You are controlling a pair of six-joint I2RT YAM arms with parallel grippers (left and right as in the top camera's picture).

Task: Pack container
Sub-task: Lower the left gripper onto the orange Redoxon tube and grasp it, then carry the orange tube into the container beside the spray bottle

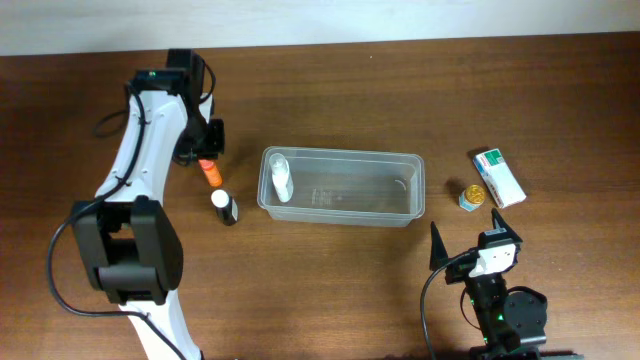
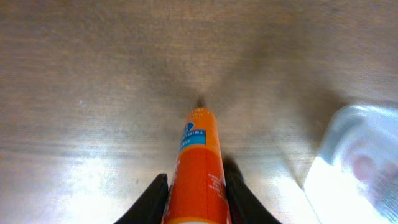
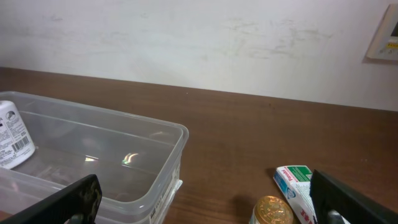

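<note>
The clear plastic container (image 1: 400,190) stands mid-table with a white bottle (image 1: 281,178) lying in its left end; it also shows in the right wrist view (image 3: 155,149) with the bottle (image 3: 12,142). My left gripper (image 1: 205,160) is shut on an orange tube (image 2: 199,168) left of the container, its tip just off the table; the tube shows from overhead (image 1: 211,173). My right gripper (image 3: 205,205) is open and empty, above the table's front right, facing the container.
A small dark bottle with a white cap (image 1: 225,207) stands left of the container. A gold-capped jar (image 1: 472,196) and a green-and-white carton (image 1: 499,177) lie to the right, also in the right wrist view (image 3: 272,210) (image 3: 293,186).
</note>
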